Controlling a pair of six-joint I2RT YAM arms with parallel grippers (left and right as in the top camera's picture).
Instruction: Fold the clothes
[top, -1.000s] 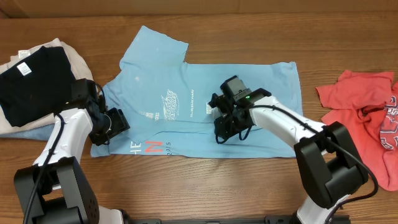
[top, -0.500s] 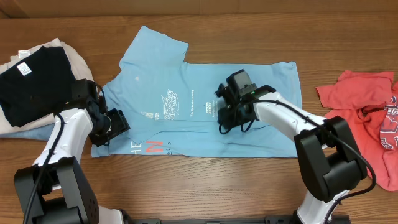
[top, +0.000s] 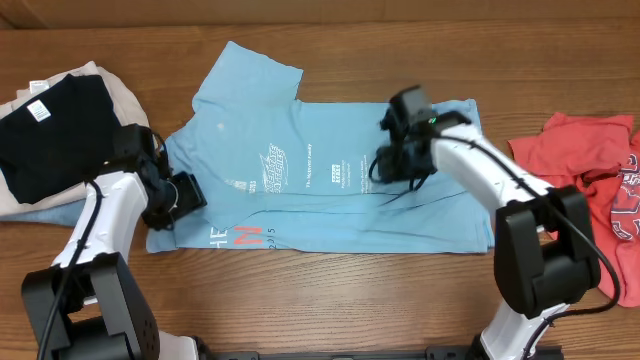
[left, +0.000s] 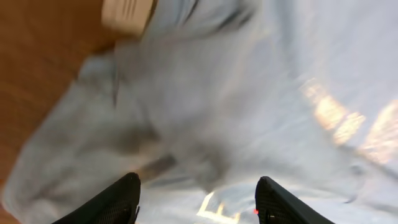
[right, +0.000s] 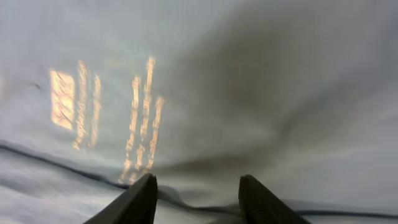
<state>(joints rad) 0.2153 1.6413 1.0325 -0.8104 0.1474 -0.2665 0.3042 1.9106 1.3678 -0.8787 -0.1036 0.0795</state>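
Note:
The light blue T-shirt (top: 250, 130) lies spread across the middle of the table, with white print and red-orange lettering near its front edge. My left gripper (top: 166, 208) is open over the shirt's front left corner; in the left wrist view its fingers (left: 198, 186) hang apart above the blurred blue cloth (left: 249, 93). My right gripper (top: 393, 162) is open over the shirt's right half, near a crease; in the right wrist view its fingers (right: 199, 186) stand apart above the cloth (right: 249, 74). The red T-shirt (top: 585, 165) lies crumpled at the far right.
A pile of black (top: 50, 130) and beige clothes lies at the left edge, close to my left arm. Bare wooden table (top: 330, 300) runs along the front.
My right gripper has moved right and toward the back across the blue shirt, and the cloth's right front part has shifted with it. The left arm has barely moved.

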